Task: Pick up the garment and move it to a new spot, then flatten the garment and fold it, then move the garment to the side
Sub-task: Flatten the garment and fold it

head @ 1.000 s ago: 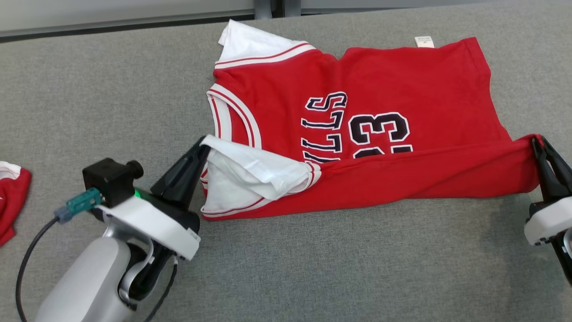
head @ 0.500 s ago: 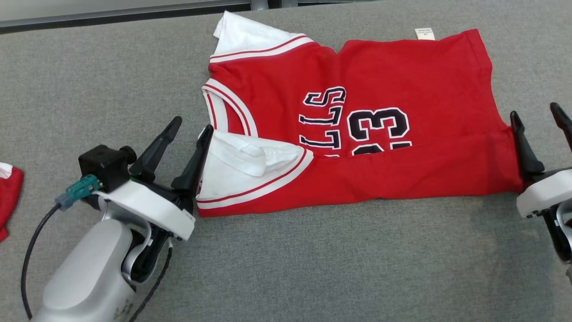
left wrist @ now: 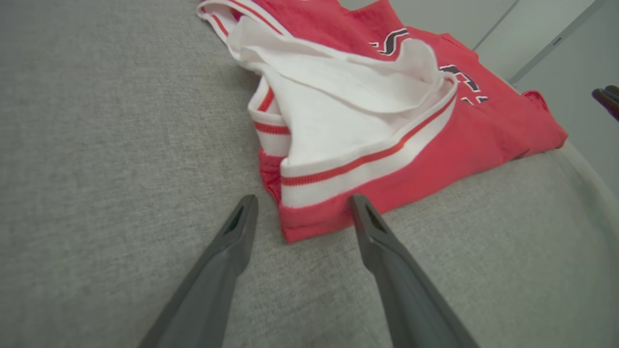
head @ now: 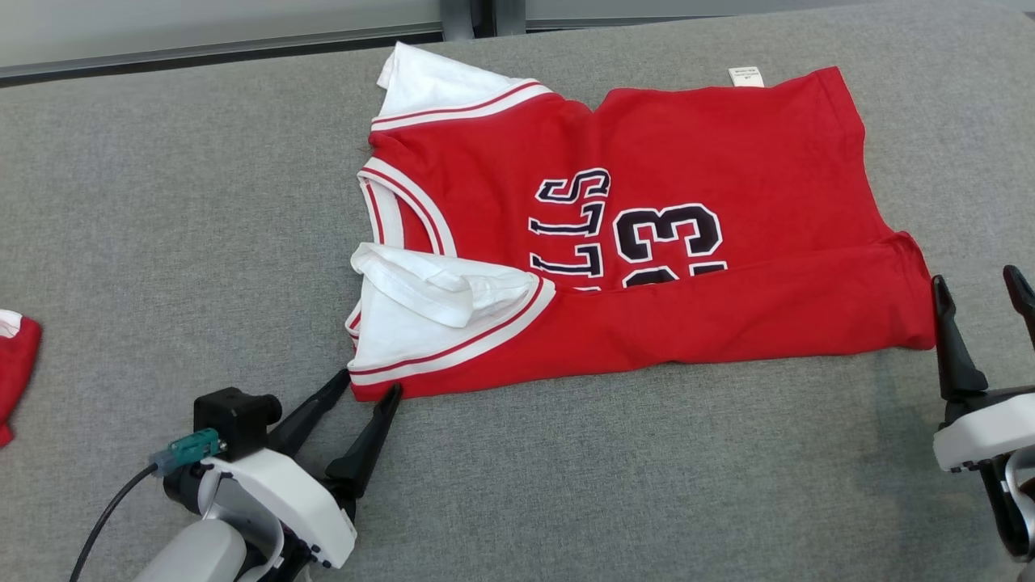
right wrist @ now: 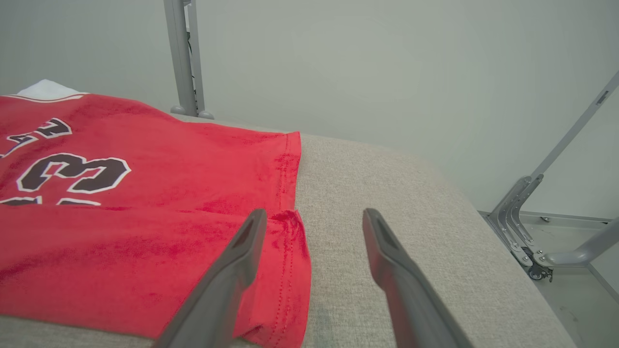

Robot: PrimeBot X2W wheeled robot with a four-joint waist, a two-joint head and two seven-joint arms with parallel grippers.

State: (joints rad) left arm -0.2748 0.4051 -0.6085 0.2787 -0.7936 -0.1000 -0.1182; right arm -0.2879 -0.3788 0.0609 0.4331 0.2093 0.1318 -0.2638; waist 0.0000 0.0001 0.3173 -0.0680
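Jersey (head: 647,242): flat on the table (head: 162,202), toward its far side, near edge folded over, collar left.
Left gripper (head: 369,381): jaws apart, empty, just beside the near-left corner.
Right gripper (head: 974,276): jaws apart, empty, just right of the hem.

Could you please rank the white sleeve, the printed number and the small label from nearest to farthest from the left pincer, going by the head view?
From the left pincer:
1. The white sleeve, just beyond its tips.
2. The printed number, middle of the shirt, rightward.
3. The small label, at its far edge.
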